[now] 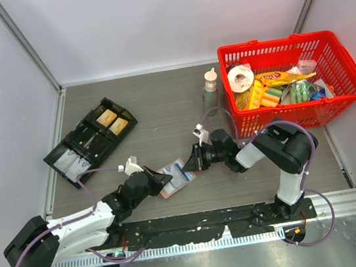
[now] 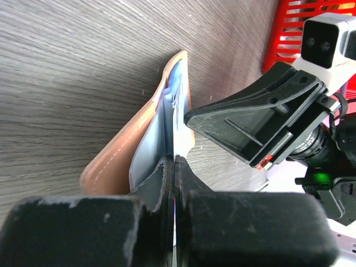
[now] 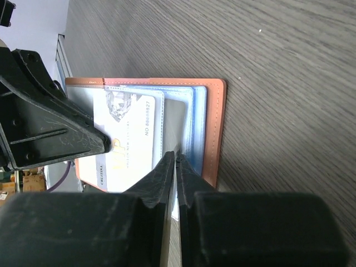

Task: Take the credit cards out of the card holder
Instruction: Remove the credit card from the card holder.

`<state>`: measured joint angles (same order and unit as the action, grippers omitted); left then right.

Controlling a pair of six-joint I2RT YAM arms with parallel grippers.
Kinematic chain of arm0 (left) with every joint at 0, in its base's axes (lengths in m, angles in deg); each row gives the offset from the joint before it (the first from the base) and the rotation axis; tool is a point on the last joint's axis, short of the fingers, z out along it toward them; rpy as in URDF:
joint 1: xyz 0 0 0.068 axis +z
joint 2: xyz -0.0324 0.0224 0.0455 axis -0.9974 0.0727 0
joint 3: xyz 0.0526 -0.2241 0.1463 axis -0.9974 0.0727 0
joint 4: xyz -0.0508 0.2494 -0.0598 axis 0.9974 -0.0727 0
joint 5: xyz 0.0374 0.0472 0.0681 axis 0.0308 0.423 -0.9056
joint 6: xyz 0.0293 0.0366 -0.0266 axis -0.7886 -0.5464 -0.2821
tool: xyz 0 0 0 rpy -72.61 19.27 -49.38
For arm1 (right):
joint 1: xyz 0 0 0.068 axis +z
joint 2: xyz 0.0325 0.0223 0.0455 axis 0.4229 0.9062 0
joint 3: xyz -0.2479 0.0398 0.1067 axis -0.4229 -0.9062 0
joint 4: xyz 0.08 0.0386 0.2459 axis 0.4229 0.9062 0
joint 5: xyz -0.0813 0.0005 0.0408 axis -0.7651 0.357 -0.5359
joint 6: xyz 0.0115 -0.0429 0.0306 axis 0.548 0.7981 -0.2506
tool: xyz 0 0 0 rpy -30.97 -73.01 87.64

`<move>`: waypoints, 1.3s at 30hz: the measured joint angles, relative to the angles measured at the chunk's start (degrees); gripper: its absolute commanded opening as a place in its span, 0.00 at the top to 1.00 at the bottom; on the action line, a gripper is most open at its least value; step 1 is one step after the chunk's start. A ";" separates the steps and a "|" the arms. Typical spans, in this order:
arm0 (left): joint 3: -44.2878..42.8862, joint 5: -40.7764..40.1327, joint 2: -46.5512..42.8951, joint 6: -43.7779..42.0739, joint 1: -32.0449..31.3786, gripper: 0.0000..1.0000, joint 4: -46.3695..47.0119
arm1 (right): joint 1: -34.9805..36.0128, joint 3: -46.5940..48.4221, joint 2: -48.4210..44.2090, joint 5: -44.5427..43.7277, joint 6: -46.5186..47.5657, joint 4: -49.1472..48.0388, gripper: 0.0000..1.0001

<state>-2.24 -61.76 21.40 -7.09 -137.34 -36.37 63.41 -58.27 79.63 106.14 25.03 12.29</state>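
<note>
Left end effector (image 1: 160, 178), jaws pressed almost together, pinches the pale blue-grey lining of the card holder (image 1: 179, 181). The holder lies open on the counter (image 1: 160, 103) between the two arms. Right end effector (image 1: 190, 161), jaws likewise nearly closed, nips the thin edge of one of the credit cards (image 3: 130, 130) tucked in its pockets; another shows dark print. A black tray (image 1: 89, 140) lies far left and a red basket (image 1: 271, 42) far right.
</note>
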 measured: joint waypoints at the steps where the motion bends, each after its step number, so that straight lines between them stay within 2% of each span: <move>1: 0.00 -0.04 -0.55 0.00 0.00 1.00 -0.90 | 0.00 0.00 0.02 0.04 -0.02 0.00 0.89; 5: -0.04 0.04 -1.29 -0.07 -0.02 1.00 -3.91 | 0.00 0.02 -0.24 -0.04 0.09 0.87 0.89; 11: -0.17 0.70 -2.64 -0.28 -0.02 1.00 -7.17 | -0.17 0.22 -3.76 -1.84 2.84 8.09 0.85; 19: -0.96 1.07 0.44 -1.29 -0.02 1.00 -6.12 | 1.77 1.77 -8.57 -1.81 3.34 13.42 0.82; 24: -1.64 1.55 3.08 -1.49 -0.02 1.00 -4.07 | 4.68 4.42 -8.04 -1.46 1.44 10.51 0.82; 29: -1.64 1.53 3.32 -1.20 -0.02 1.00 -3.28 | 5.22 4.90 -2.67 -1.25 -1.01 5.95 0.82; 39: 1.33 1.01 -0.55 3.06 -0.13 1.00 -3.80 | 4.98 1.38 0.87 -2.47 -3.98 -0.24 0.86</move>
<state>-0.90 -60.76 20.86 -4.03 -137.47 -40.17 68.39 -56.89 80.50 103.67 21.05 12.05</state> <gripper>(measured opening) 0.009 0.153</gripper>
